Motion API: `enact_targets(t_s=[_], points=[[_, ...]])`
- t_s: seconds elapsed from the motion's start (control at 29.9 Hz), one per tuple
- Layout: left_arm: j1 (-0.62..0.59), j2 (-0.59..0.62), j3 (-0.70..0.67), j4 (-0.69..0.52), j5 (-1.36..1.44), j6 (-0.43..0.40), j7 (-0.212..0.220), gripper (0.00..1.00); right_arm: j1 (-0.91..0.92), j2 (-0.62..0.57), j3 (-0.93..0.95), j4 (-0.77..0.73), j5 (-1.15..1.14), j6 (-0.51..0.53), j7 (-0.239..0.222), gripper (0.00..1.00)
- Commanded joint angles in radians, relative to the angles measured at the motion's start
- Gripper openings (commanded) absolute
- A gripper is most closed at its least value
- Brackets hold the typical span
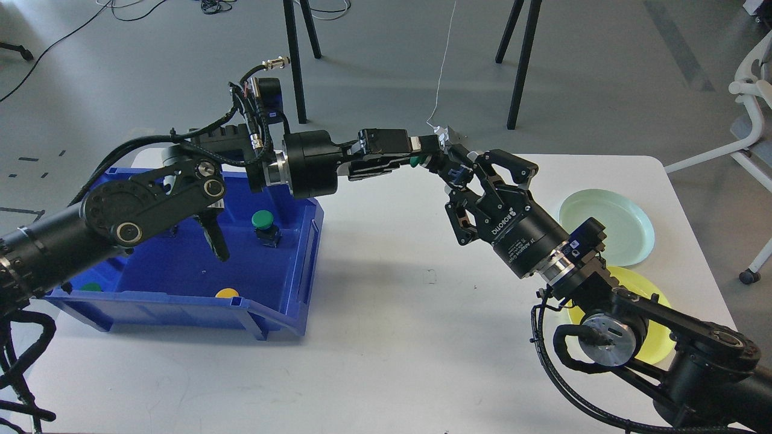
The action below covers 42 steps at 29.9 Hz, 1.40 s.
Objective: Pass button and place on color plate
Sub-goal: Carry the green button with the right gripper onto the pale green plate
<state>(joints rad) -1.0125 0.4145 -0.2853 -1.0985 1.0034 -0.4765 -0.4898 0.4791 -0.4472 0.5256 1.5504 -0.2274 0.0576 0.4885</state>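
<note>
My left gripper [425,158] reaches out over the table's middle and is shut on a green button [414,161] with a black-and-blue body, held in the air. My right gripper [458,172] comes up from the right, and its two fingers are closed in on the outer end of that button's body from both sides. Both grippers hold the button at once. A pale green plate [606,226] lies at the table's right edge. A yellow plate [654,298] lies in front of it, partly hidden by my right arm.
A blue bin [289,265] stands at the left on the white table [392,337]. It holds another green button [262,220], a yellow button [227,293] and a green one [90,287]. Black stand legs and a white chair are on the floor beyond.
</note>
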Motion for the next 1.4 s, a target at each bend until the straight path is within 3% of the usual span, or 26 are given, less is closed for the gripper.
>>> enact_targets(t_s=[0.0, 0.2, 0.33, 0.57, 0.74, 0.87, 1.1, 1.37], points=[[-0.001, -0.003, 0.002, 0.0, -0.006, -0.001, 0.001, 0.5, -0.005, -0.002, 0.004, 0.022, -0.001, -0.012, 0.0, 0.0], [-0.005, -0.003, 0.0, 0.012, -0.067, -0.012, 0.001, 0.79, -0.026, -0.019, 0.034, 0.022, 0.0, -0.076, 0.0, 0.01], [-0.005, -0.002, -0.003, 0.015, -0.111, -0.012, 0.001, 0.85, -0.088, -0.033, 0.091, 0.019, 0.0, -0.145, 0.0, 0.01], [-0.005, -0.003, -0.003, 0.015, -0.112, -0.012, 0.001, 0.86, -0.142, -0.079, 0.148, 0.016, 0.002, -0.546, 0.0, 0.01], [-0.003, -0.003, -0.003, 0.015, -0.112, -0.012, 0.001, 0.86, -0.14, -0.168, 0.126, 0.004, -0.001, -0.546, 0.0, 0.01], [-0.003, -0.003, -0.003, 0.015, -0.112, -0.012, 0.001, 0.86, -0.123, -0.237, 0.028, -0.064, -0.003, -0.546, -0.089, 0.01], [-0.001, -0.003, -0.005, 0.015, -0.114, -0.012, 0.001, 0.86, -0.1, -0.217, -0.009, -0.36, -0.003, -0.546, -0.137, 0.01], [-0.001, -0.003, -0.005, 0.014, -0.114, -0.012, 0.001, 0.86, -0.06, -0.13, 0.007, -0.441, -0.001, -0.546, -0.179, 0.01]])
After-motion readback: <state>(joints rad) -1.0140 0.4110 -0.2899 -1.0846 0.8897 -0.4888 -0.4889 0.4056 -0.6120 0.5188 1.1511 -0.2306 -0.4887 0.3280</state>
